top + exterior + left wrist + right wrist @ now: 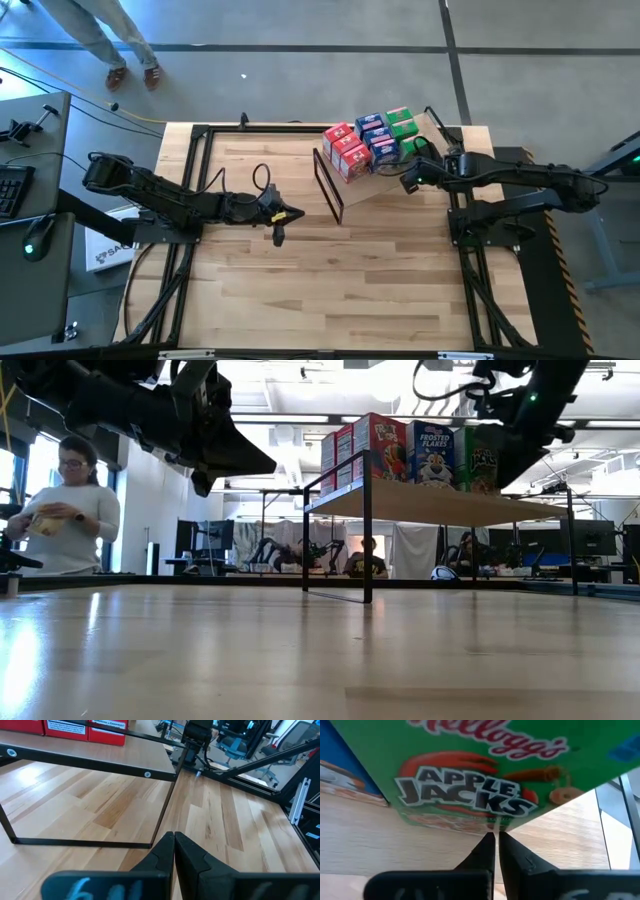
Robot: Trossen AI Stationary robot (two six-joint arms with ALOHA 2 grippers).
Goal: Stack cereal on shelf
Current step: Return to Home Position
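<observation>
Several cereal boxes stand close together on the shelf board (375,180), which rests on a black frame end (330,187): red (345,152), blue (378,136) and green (402,124). The low view shows the row on the raised shelf (440,502), with a green box (485,458) at its right end. My right gripper (408,181) is shut, its tips (495,838) at the lower edge of the green Apple Jacks box (485,775). My left gripper (281,216) is shut (174,838) and hangs above bare tabletop left of the shelf frame (85,840). My right gripper's shut fingertips (487,842) stand right at the lower edge (470,827) of the green box's printed face, coming slanted downward from the table's right side. I cannot tell whether they touch it. The box stands upright on the shelf board.
Wide planked tabletop (330,290) lies open on the near side and between the arms. A black metal frame runs round the table edges (195,150). A person stands beyond the table (62,510), and legs show on the floor (120,50). A keyboard desk sits at far left (15,185).
</observation>
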